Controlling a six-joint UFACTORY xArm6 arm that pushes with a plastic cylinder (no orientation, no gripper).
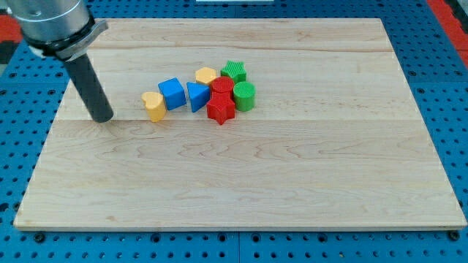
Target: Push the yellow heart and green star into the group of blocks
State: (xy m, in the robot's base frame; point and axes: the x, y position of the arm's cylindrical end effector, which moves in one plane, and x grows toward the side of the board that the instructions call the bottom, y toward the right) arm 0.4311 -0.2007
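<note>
Our rod descends from the top-left corner of the wooden board (pixel 241 190), and my tip (pixel 103 117) rests on the surface near the left edge, in the upper half of the board. We carry no pincer: the arm ends in this plain dark rod, so there are no jaws to be apart or together.

The yellow heart (pixel 153 106) lies near the tip, on the side toward the board's centre, with bare wood between the two. Just beyond the heart sits the blue cube (pixel 172 93); whether the two touch we cannot tell. Next comes the blue triangle (pixel 196 96), close against the cube.

The remaining blocks form a tight cluster slightly above and left of the board's centre. The yellow hexagon (pixel 206 75) sits at the cluster's upper-left side. The green star (pixel 234 71) lies at the cluster's far side toward the top edge, already touching its neighbours. The red cylinder (pixel 222 87) occupies the middle, the red star (pixel 220 109) sits on the side toward the bottom edge, and the green cylinder (pixel 244 96) closes the cluster toward the right edge.
</note>
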